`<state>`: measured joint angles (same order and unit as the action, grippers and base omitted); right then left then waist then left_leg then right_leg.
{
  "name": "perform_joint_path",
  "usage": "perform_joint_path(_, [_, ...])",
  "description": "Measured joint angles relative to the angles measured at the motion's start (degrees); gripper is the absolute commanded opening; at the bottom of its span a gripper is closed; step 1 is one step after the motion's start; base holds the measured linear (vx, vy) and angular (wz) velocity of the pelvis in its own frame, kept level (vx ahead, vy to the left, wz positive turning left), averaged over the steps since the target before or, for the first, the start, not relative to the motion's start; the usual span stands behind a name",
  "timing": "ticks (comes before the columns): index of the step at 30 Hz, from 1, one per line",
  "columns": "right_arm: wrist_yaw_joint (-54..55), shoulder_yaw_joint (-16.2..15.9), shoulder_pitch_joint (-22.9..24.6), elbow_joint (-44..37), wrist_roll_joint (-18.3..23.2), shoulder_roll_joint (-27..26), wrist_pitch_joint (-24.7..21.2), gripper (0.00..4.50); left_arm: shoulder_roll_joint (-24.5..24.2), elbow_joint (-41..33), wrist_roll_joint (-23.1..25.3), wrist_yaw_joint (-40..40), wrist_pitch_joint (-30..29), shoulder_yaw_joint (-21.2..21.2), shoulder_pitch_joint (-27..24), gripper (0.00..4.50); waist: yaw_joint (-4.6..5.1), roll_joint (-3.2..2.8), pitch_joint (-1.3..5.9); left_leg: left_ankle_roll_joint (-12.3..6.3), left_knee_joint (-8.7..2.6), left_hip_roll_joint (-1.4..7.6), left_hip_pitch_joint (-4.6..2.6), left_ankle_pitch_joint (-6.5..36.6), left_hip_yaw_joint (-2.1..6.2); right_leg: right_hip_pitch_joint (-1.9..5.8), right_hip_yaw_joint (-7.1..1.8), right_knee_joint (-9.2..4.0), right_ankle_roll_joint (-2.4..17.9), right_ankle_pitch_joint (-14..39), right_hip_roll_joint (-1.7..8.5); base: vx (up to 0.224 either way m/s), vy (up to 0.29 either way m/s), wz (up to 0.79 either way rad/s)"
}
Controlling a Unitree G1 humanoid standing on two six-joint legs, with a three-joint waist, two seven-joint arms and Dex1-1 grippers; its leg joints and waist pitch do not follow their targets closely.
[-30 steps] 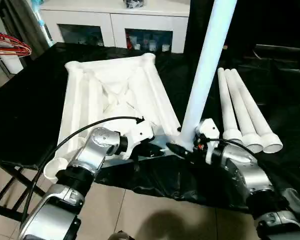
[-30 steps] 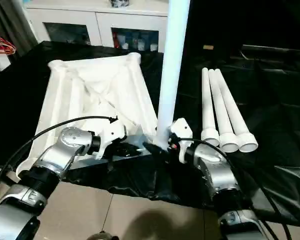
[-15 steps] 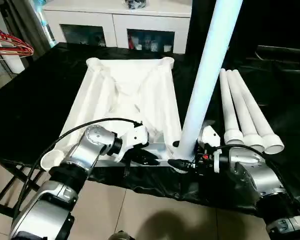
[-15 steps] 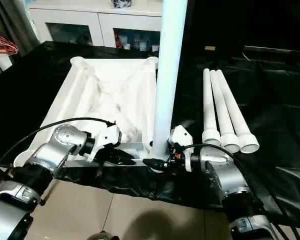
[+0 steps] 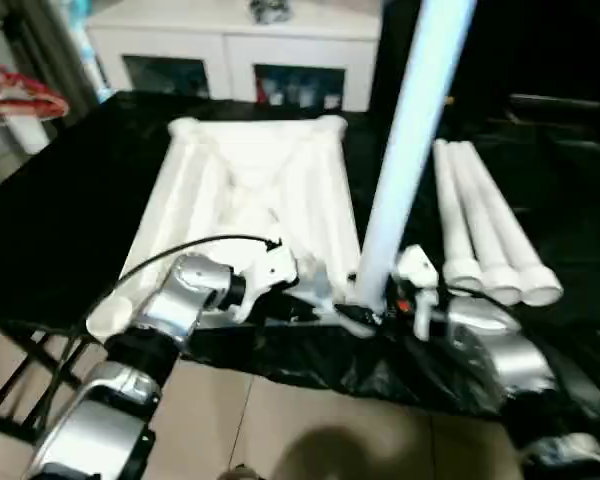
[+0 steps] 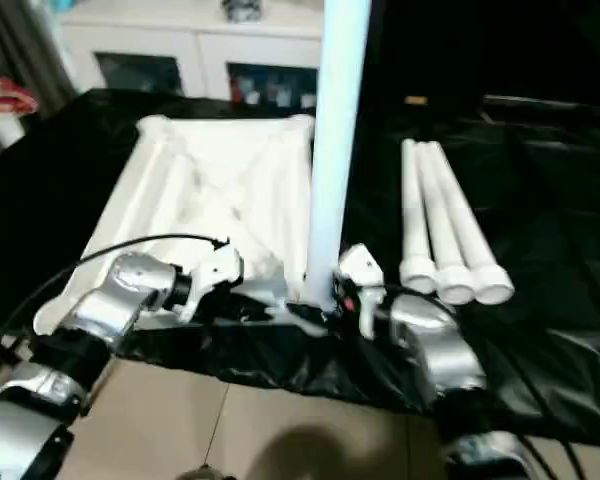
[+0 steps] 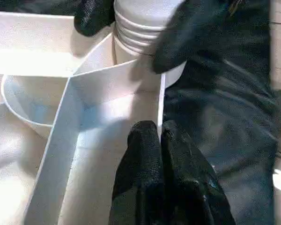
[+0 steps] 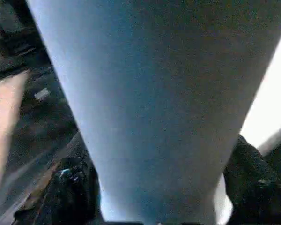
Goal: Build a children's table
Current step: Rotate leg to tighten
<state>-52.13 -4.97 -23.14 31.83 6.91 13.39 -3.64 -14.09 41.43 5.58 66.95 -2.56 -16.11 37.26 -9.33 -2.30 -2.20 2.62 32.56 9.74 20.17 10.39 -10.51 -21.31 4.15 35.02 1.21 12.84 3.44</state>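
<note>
The children's table top (image 5: 250,190) lies upside down on the black cloth, ribbed underside up. One white leg (image 5: 405,140) stands upright in its near right corner socket. My right gripper (image 5: 365,310) is shut around that leg's base, a black finger (image 8: 65,187) on either side. My left gripper (image 7: 159,150) is shut on a thin white rib of the top just beside the socket. The right gripper's fingers (image 7: 187,37) show there against the leg's ringed base (image 7: 140,28). Three more legs (image 5: 485,220) lie side by side to the right.
The black cloth (image 5: 70,200) covers the work table, and its front edge hangs over the tiled floor (image 5: 280,420) near my arms. A white cabinet (image 5: 230,50) with glass doors stands behind. Red hangers (image 5: 20,100) sit at the far left.
The table top has swung round from a skewed lie to squarer in front of me. The leg stays upright at the near right corner, both grippers still by it.
</note>
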Motion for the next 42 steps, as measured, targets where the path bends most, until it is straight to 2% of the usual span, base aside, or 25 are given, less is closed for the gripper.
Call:
perform_joint_path(4, [10.74, 2.61, -2.44, 4.54, -0.98, -3.36, 0.77, 2.75, 3.24, -0.01, 0.86, -6.92, -2.78, 0.86, -0.13, 0.00, 1.27, 0.11, -0.08, 0.00, -0.04, -0.02, -0.19, 0.00, 0.01, 0.12, -0.02, -0.15, -0.04, 0.02, 0.02, 0.000, 0.000, 0.00])
perform_joint_path(10, [25.84, 4.61, -6.08, 10.10, -3.08, -7.81, 2.12, 2.75, 7.02, -0.16, 2.13, -16.37, -5.42, 1.82, -0.22, 0.00, 1.77, 0.03, -0.02, 0.01, -0.06, -0.04, -0.24, 0.00, 0.01, 0.13, -0.05, -0.18, -0.01, 0.00, 0.02, 0.000, 0.000, 0.00])
perform_joint_path(14, [33.11, 5.90, -8.20, 13.94, -4.09, -10.12, 4.57, 2.75, 8.96, -0.50, 3.00, -20.82, -6.65, 2.18, -0.22, 0.00, 2.09, -0.07, 0.04, 0.01, -0.11, -0.08, -0.22, 0.00, 0.01, 0.12, -0.09, -0.18, 0.00, -0.01, 0.02, 0.000, 0.000, 0.00])
perform_joint_path(15, [33.15, 6.00, -8.31, 14.18, -4.14, -10.12, 4.87, 3.31, 9.05, -0.58, 3.00, -21.01, -6.66, 2.18, -0.26, 0.00, 2.15, -0.08, 0.05, 0.01, -0.12, -0.09, -0.21, 0.00, 0.01, 0.13, -0.10, -0.18, 0.00, -0.01, 0.02, 0.000, 0.000, 0.00])
perform_joint_path(18, [32.88, 6.05, -8.30, 14.41, -4.35, -10.17, 5.51, 3.45, 9.06, -0.67, 2.97, -20.80, -6.40, 2.17, -0.27, 0.00, 2.19, -0.11, 0.07, 0.01, -0.16, -0.09, -0.19, 0.00, 0.01, 0.13, -0.10, -0.18, 0.01, -0.02, 0.02, 0.000, 0.000, 0.00])
perform_joint_path(19, [32.54, 6.05, -8.30, 14.37, -4.38, -10.20, 5.68, 3.47, 8.98, -0.67, 2.96, -20.28, -6.15, 2.16, -0.27, 0.00, 2.19, -0.12, 0.07, 0.01, -0.17, -0.09, -0.19, 0.00, 0.01, 0.13, -0.10, -0.18, 0.02, -0.03, 0.02, 0.000, 0.000, 0.00])
perform_joint_path(20, [31.89, 6.02, -8.27, 14.28, -4.47, -10.19, 6.11, 3.77, 8.64, -0.68, 2.82, -19.63, -5.87, 2.19, -0.29, 0.00, 2.22, -0.12, 0.07, 0.01, -0.19, -0.09, -0.18, 0.00, 0.01, 0.12, -0.10, -0.18, 0.12, -0.08, 0.02, 0.000, 0.000, 0.00])
perform_joint_path(22, [30.18, 5.65, -7.98, 13.91, -4.58, -9.97, 6.74, 3.90, 7.86, -0.95, 2.35, -18.30, -5.40, 2.18, -0.48, 0.00, 2.41, -0.12, 0.07, 0.01, -0.22, -0.09, -0.15, 0.00, 0.01, 0.10, -0.10, -0.18, 0.28, -0.18, 0.02, 0.000, 0.000, 0.00])
perform_joint_path(24, [27.71, 5.11, -7.69, 13.73, -4.64, -9.53, 7.66, 3.90, 7.16, -1.43, 1.94, -16.99, -5.10, 2.19, -0.71, 0.00, 2.69, -0.12, 0.07, 0.02, -0.27, -0.09, -0.10, 0.01, 0.01, 0.04, -0.10, -0.18, 0.28, -0.18, 0.02, 0.000, 0.000, 0.00])
perform_joint_path(27, [20.03, 3.69, -5.26, 10.16, -4.04, -7.01, 8.21, 3.90, 5.10, -3.01, 0.49, -12.15, -4.41, 2.09, -1.54, 0.00, 2.47, -0.13, 0.07, 0.06, -0.37, -0.07, 0.19, 0.07, 0.01, -0.24, -0.06, -0.18, 0.23, -0.08, -0.02, 0.000, 0.000, 0.00])
perform_joint_path(32, [7.67, 1.78, -2.32, 5.34, -1.33, -3.28, 7.53, 3.90, 1.73, -3.74, -0.42, -4.25, -1.80, 1.13, -1.62, 0.00, 1.06, -0.26, 0.11, -0.23, -0.14, 0.03, 0.86, -0.02, 0.08, -0.77, 0.13, -0.08, 0.27, -0.03, -0.04, 0.000, 0.000, 0.00])
perform_joint_path(41, [-9.94, -2.46, 1.22, -2.75, 1.86, 3.94, 3.00, 3.90, -1.64, -2.40, -1.74, 5.73, 0.87, -0.60, -0.97, 0.00, -0.21, -0.28, 0.08, 0.02, 0.05, 0.06, 0.86, 0.15, 0.07, -0.62, 0.11, -0.07, 0.26, -0.04, -0.01, 0.000, 0.000, 0.00])
perform_joint_path(42, [-11.16, -2.80, 1.36, -3.42, 2.01, 4.54, 2.48, 3.64, -1.85, -2.07, -1.84, 6.49, 1.12, -0.73, -0.61, 0.00, -0.36, -0.28, 0.08, 0.02, 0.05, 0.06, 0.86, 0.15, 0.07, -0.62, 0.12, -0.07, 0.26, -0.04, -0.01, 0.000, 0.000, 0.00])
